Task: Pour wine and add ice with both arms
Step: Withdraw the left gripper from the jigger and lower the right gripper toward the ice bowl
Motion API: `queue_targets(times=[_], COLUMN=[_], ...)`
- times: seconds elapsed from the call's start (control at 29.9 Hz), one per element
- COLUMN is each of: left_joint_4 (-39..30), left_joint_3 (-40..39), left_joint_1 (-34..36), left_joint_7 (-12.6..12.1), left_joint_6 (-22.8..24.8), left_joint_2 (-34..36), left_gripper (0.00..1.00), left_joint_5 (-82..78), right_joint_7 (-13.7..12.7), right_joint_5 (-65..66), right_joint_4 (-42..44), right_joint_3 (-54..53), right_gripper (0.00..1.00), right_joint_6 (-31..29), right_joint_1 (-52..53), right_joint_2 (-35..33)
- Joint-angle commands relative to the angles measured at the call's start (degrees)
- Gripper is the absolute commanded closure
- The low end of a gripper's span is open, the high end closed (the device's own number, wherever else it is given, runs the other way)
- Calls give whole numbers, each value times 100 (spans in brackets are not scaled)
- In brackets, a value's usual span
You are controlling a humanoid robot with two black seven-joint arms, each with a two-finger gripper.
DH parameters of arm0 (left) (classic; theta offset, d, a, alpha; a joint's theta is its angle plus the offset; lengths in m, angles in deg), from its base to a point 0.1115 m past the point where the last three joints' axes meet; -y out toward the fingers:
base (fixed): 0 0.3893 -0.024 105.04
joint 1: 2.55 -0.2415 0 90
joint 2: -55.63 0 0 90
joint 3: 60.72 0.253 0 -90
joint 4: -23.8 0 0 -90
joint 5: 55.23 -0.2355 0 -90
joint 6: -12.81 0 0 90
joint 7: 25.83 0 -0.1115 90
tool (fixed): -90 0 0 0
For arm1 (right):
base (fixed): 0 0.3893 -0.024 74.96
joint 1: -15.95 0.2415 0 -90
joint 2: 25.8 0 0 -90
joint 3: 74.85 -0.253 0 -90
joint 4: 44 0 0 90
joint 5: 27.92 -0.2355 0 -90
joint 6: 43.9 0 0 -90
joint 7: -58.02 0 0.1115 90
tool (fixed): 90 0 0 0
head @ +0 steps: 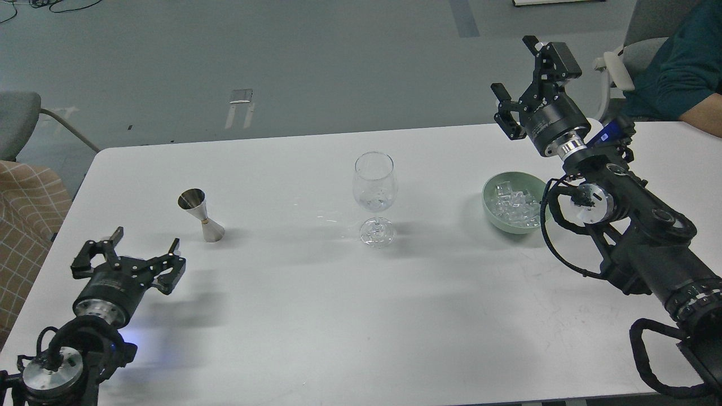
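1. White tabletop (282,316) fills most of your view, with a clear stemmed wine glass (375,194) standing upright near its middle
2. Your left gripper (148,245) sits at about 8 o'clock from the glass, low over the table, its fingers spread wide and holding nothing
3. At 9 o'clock from the glass you have a steel jigger (201,215), upright, just beyond your left gripper and not touching it
4. At 3 o'clock from the glass stands a pale green bowl (496,217) holding the ice (514,202), a heap of clear cubes
5. Your right gripper (516,70) is raised at roughly 12 o'clock from the bowl, fingers parted, empty
6. You cannot tell from this view whether any wine lies in the jigger
7. At 2 o'clock, past the table edge, you see a seated person's teal sleeve (685,67)
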Motion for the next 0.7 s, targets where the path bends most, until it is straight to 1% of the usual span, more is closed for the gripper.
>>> queue_targets(times=[0.0,0.03,0.07,0.17,0.2,0.27,0.37,0.4,0.5,0.57,0.63,0.67], left_joint_4=[58,93,93,216,277,313,348,391,532,559,559,559], left_joint_3=[-157,-157,-157,-157,-122,-78,-60,-25,246,396,607,643], left_joint_1=[-4,13,13,180,320,523,821,1022,1663,1858,2209,2272], left_joint_7=[45,97,98,300,404,467,511,563,835,906,942,950], left_joint_6=[525,621,622,666,666,666,692,745,912,921,912,895], left_joint_2=[573,809,811,1355,1582,1900,2042,2050,2050,2059,2051,2042], left_gripper=[2,2,2,2,2,2,2,2,2,2,2,2], left_joint_5=[-75,-118,-119,-294,-434,-768,-1374,-1732,-2498,-2606,-2650,-2650], right_joint_7=[-12,-12,-12,-4,-4,-4,-4,-4,-4,-4,5,5], right_joint_5=[61,69,70,227,332,491,746,920,1648,2019,2860,3117], right_joint_4=[-78,-156,-157,-368,-507,-789,-1255,-1473,-1975,-2169,-2528,-2600], right_joint_3=[85,242,243,787,988,1262,1491,1578,1842,1957,2202,2256], right_gripper=[0,0,0,0,0,0,0,0,0,0,0,0], right_joint_6=[1,9,9,114,202,247,282,325,483,606,913,993], right_joint_1=[17,25,25,104,122,131,87,43,-10,-45,-159,-185], right_joint_2=[-239,-362,-363,-819,-1038,-1364,-1847,-2066,-2576,-2744,-3007,-3061])
